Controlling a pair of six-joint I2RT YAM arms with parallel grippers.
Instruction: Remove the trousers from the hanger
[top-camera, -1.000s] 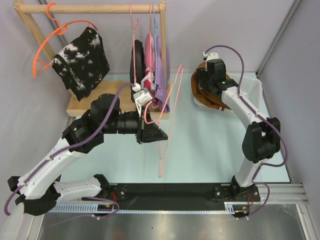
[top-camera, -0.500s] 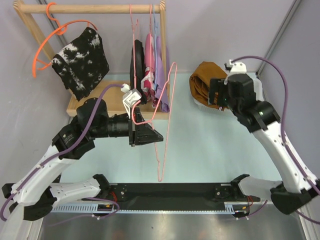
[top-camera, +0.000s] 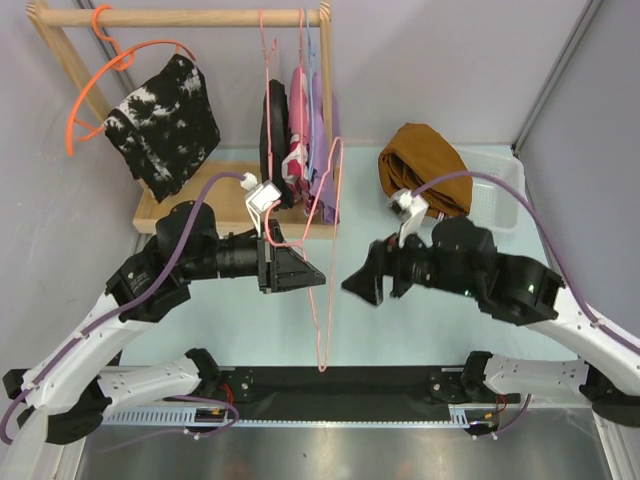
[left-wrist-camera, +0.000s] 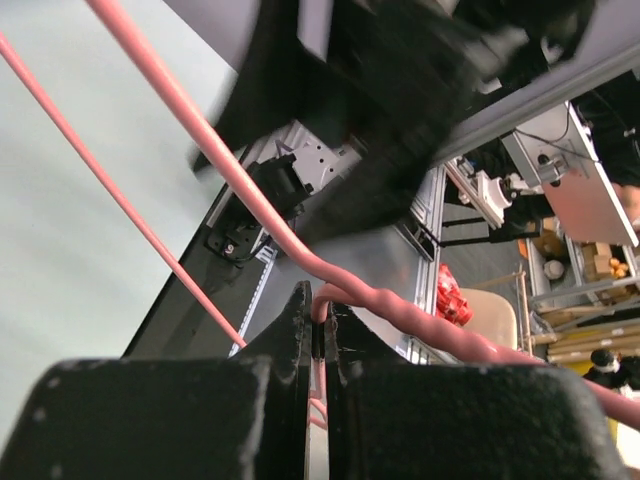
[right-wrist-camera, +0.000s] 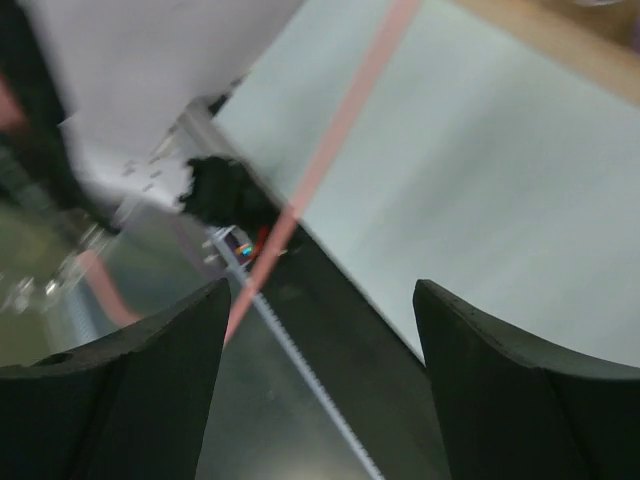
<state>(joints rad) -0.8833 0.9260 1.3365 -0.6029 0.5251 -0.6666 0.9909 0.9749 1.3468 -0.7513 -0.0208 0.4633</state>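
I find the rust-brown cloth trousers (top-camera: 418, 160) heaped in the white plastic basket (top-camera: 497, 185) at far right, off the thin pink wire hanger (top-camera: 324, 330). My left gripper (top-camera: 300, 272) is clamped tight on that wire at centre. My right gripper (top-camera: 372, 283) gapes wide and empty just beside it.

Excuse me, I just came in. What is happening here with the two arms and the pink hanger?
The left gripper is shut on the pink wire hanger, gripping it near its twisted neck. The hanger is bare: the rust-brown trousers lie bunched in the white bin at the far right. The right gripper is open and empty, and it hovers close beside the hanger, with a gap between them in the top view.
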